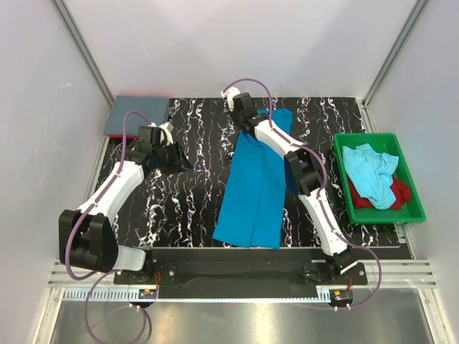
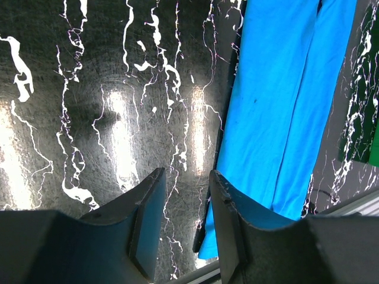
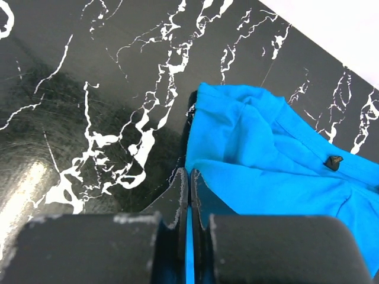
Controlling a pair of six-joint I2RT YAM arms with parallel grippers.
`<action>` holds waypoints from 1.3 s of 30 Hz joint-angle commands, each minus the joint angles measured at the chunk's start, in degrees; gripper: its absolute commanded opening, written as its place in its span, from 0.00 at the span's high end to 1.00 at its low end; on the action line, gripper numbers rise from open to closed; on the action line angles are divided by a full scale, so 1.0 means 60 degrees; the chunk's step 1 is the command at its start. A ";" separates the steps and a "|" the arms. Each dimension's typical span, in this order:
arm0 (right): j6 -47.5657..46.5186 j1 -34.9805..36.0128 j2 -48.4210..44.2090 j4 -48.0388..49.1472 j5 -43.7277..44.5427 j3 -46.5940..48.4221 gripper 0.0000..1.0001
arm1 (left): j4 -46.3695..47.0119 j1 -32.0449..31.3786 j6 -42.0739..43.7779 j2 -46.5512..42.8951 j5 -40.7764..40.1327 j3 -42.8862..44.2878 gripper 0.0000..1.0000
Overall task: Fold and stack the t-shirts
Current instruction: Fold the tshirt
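Top external: turquoise t-shirt flat, long axis near-far, far end leaning right. Right pincer pinching its far edge; left pincer spread above bare table.

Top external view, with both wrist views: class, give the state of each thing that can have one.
turquoise t-shirt: folded lengthwise, lying flat, far edge pinched.
grey-blue t-shirt: folded, at the far left corner.
aqua t-shirt: crumpled in the green tray.
red t-shirt: crumpled beneath it.
left gripper: open, empty.
right gripper: shut on the turquoise t-shirt.
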 commanded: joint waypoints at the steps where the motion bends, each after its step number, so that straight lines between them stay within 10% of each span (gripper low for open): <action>1: 0.0248 0.0160 -0.0877 0.0112 0.0168 0.0385 0.99 | 0.0364 0.0081 -0.0017 0.0071 0.0418 -0.0035 0.60; 39: 0.4305 -0.0939 -0.0175 0.0112 -0.3670 0.1836 0.93 | 0.0510 0.0227 0.0056 0.0584 0.0857 -0.0137 0.57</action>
